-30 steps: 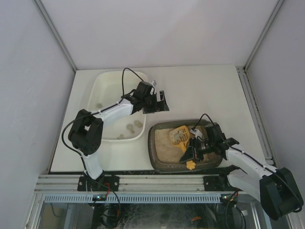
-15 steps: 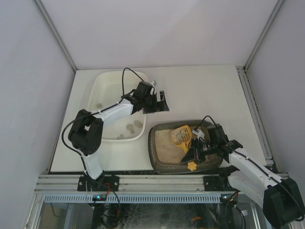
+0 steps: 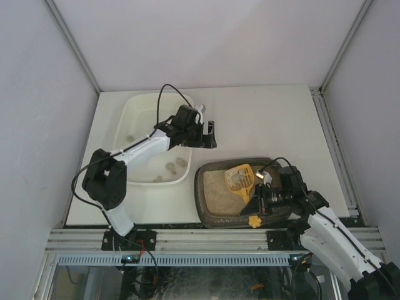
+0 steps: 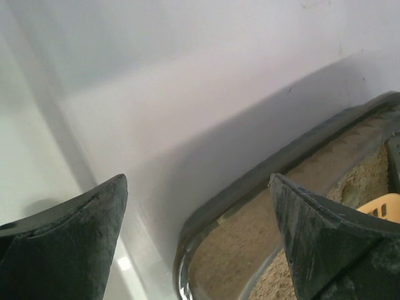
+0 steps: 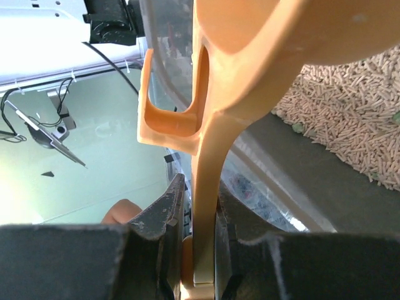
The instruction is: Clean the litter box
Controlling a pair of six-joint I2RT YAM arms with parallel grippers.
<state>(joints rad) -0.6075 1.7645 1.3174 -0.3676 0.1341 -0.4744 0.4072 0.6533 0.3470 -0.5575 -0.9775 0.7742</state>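
The litter box [image 3: 201, 195] sits at the near right of the table [image 3: 269, 119], just beside the white tub [image 3: 132, 111]. The right gripper [image 5: 199, 209] is clamped on the thin handle of the yellow scoop [image 3: 239, 178], whose head lies over the litter; whether it carries waste cannot be made out. Risk: the narrow handle may pivot under load and spill litter over the rim. The left gripper [image 4: 197, 212], jaws wide apart and empty, hangs between tub and box, in the likely transfer path, so collision is possible
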